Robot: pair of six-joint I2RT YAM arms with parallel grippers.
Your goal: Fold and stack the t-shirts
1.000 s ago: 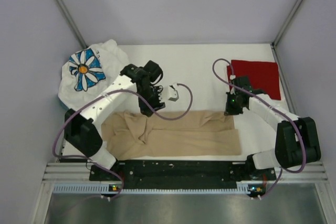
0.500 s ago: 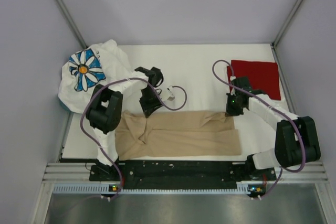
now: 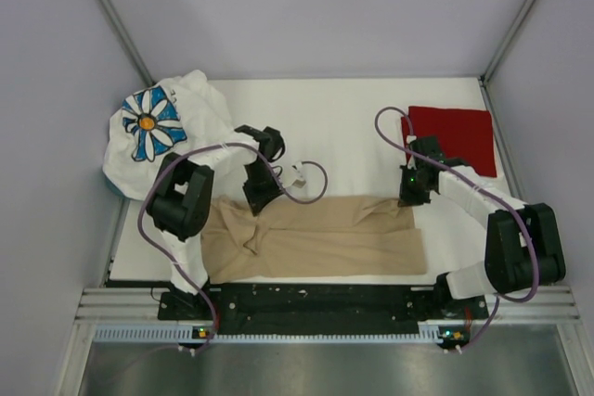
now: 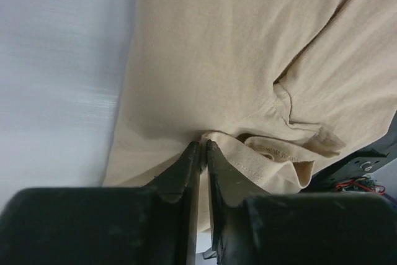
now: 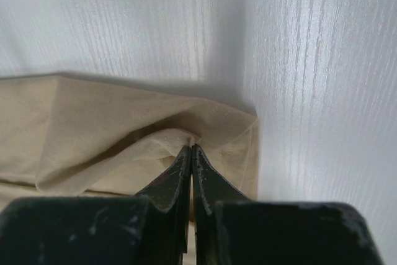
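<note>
While a crumpled white cloth t-shirt [image 3: 148, 127] with a blue-and-orange daisy sits far left, the left gripper [image 4: 200, 147] pinches the far edge of a plain tan cloth t-shirt [image 3: 334, 238] lying nearest the robot, long axis left to right. The right gripper [image 5: 191, 148] pinches its far-right corner. Moving both together should keep the fold even. A folded dark red t-shirt [image 3: 455, 134] lies far right.

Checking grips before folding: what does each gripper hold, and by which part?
Both pinch the tan t-shirt: the left gripper a bunched fold on its far edge near the left end, the right gripper its far right corner.
</note>
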